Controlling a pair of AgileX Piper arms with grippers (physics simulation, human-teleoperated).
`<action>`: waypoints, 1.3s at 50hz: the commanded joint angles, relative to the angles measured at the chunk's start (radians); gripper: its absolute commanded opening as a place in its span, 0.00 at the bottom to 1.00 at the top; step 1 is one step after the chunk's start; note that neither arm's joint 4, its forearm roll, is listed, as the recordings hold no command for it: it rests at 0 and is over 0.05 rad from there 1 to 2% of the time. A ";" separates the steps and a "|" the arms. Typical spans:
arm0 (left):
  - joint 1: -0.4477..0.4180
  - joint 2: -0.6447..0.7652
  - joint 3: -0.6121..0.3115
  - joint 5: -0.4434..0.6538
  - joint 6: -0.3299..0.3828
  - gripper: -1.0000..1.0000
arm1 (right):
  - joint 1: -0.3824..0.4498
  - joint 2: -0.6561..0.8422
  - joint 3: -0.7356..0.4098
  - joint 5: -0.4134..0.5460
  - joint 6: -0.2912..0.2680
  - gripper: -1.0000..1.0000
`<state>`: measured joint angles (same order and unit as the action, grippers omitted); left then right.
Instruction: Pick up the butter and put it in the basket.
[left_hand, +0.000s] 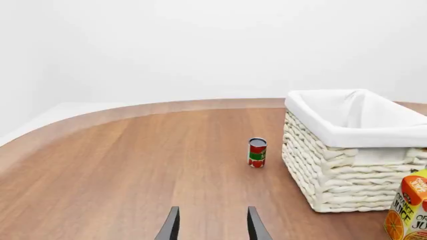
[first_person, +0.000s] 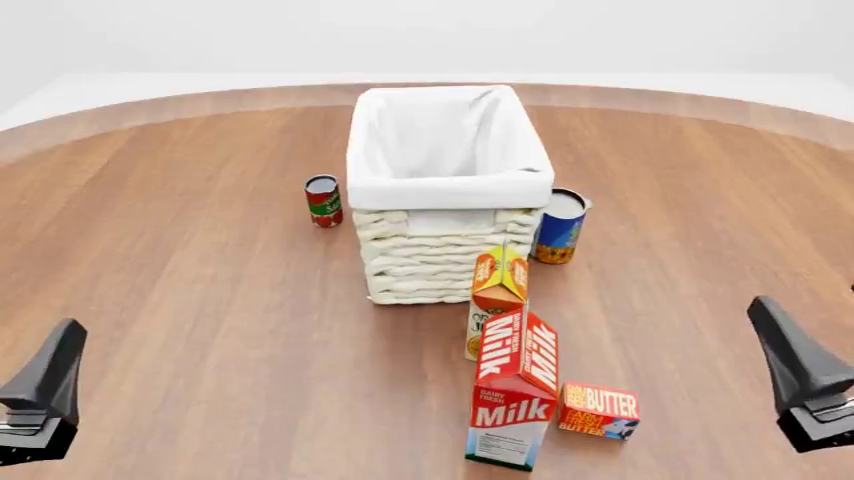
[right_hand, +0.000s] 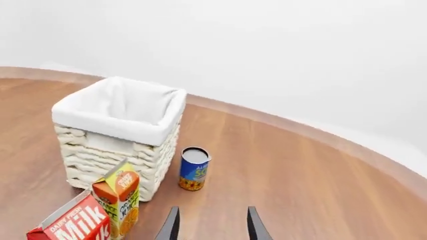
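Note:
The butter (first_person: 599, 410), a small flat red-orange box with white lettering, lies on the table at the near right, just right of the milk carton. It shows in neither wrist view. The basket (first_person: 447, 188), cream wicker with a white liner, stands at the table's middle, beyond the cartons; it also shows in the left wrist view (left_hand: 353, 135) and the right wrist view (right_hand: 120, 120). My left gripper (first_person: 60, 350) is open and empty at the near left, far from the butter. My right gripper (first_person: 774, 330) is open and empty at the near right, to the right of the butter.
A tall red-and-white milk carton (first_person: 514, 395) stands next to the butter. An orange juice carton (first_person: 497, 298) stands between it and the basket. A red can (first_person: 323, 200) stands left of the basket and a blue can (first_person: 561, 226) stands right of it.

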<state>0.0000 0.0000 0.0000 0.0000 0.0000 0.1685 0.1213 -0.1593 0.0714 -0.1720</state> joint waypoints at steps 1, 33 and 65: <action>0.000 0.000 0.000 0.000 0.000 1.00 | 0.168 0.162 -0.131 0.065 -0.127 1.00; 0.000 0.000 0.000 0.000 0.000 1.00 | 0.205 0.533 -0.367 0.202 -0.280 1.00; 0.000 0.000 0.000 0.000 0.000 1.00 | 0.361 0.641 -0.340 0.376 -0.520 1.00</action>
<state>0.0000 0.0000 0.0000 0.0000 0.0000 0.4723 0.7653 -0.5116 0.3746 -0.6425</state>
